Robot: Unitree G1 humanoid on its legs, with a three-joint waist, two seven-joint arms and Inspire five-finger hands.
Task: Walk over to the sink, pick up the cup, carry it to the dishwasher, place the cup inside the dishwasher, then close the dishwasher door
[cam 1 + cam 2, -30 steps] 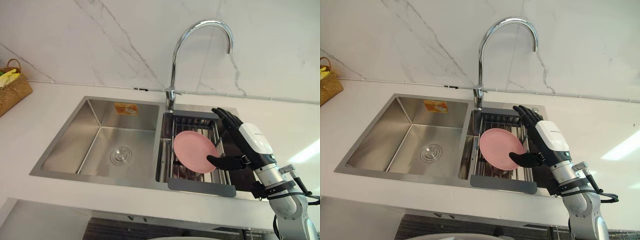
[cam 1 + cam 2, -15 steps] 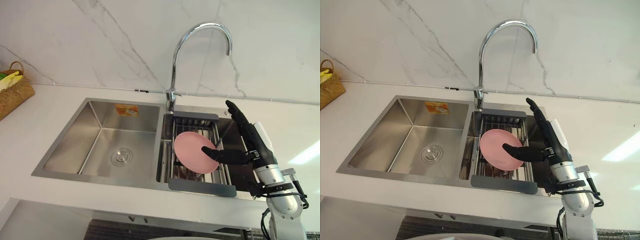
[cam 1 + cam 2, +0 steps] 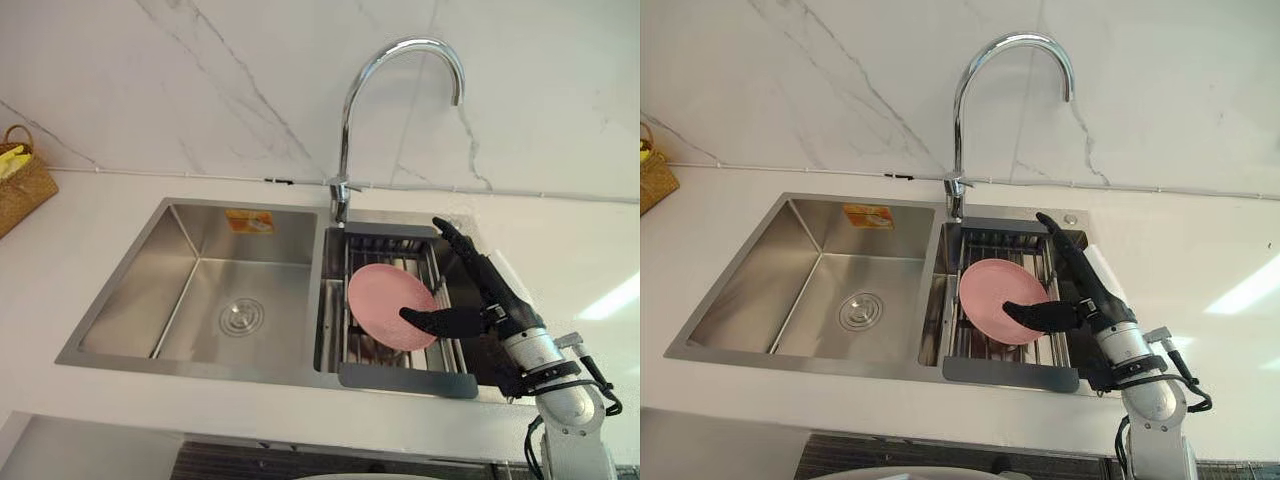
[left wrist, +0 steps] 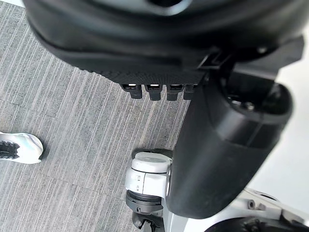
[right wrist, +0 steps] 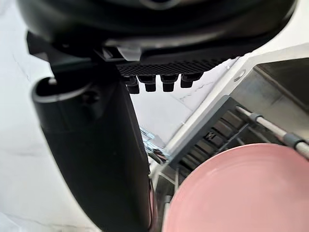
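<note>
A pink plate (image 3: 385,300) stands tilted in the grey dish rack (image 3: 405,380) in the right basin of the steel sink (image 3: 200,290); I see no cup. My right hand (image 3: 490,295) reaches in from the right and is open. Its thumb (image 3: 435,320) lies across the plate's front near the lower right rim, and its straight fingers (image 3: 455,240) extend past the plate's right edge toward the back. In the right wrist view the plate (image 5: 241,193) shows just beyond the thumb (image 5: 96,154). My left hand (image 4: 227,145) hangs over the floor, open and holding nothing.
A tall chrome faucet (image 3: 400,55) rises behind the sink near the divider and arches to the right. The left basin has its drain and an orange label on its back wall. A woven basket (image 3: 20,185) sits at the counter's far left. A person's white shoe (image 4: 17,147) is on the grey floor.
My right hand has turned from back-up to edge-on and come closer to the plate, the thumb now over its front face. The plate has stayed in the rack.
</note>
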